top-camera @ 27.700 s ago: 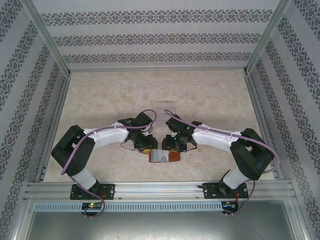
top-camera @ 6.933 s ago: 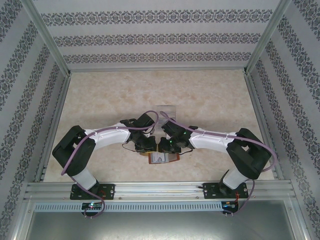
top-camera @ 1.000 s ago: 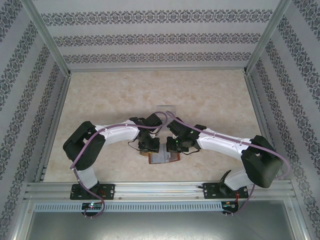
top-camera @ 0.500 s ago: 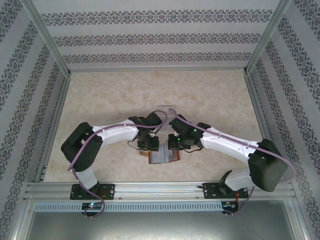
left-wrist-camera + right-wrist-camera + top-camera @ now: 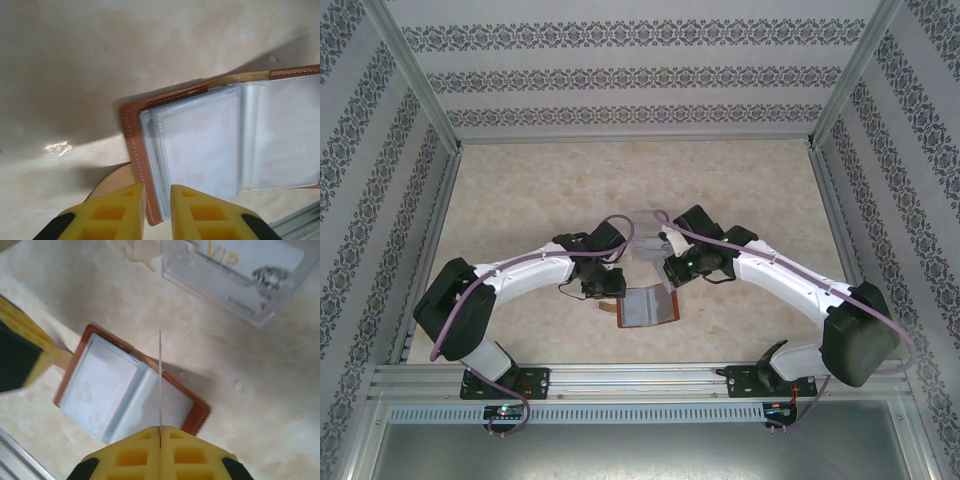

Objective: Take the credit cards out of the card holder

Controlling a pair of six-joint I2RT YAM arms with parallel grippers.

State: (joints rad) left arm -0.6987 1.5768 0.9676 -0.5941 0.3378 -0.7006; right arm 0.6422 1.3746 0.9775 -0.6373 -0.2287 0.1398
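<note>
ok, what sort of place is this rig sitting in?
Looks like a purpose-built robot test cell, not a real room: aluminium frame, wallpapered panels on three sides, two arms bolted by a marble-look table. Props: card holder and clear tray.

Both arms angled inward; left gripper fingers nearly together; right gripper pinched tight

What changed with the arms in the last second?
The right gripper has lifted away from the card holder toward the clear tray, carrying a credit card pinched edge-on. The left gripper has let go and hovers just above the holder's left edge; the holder lies open where it was.
</note>
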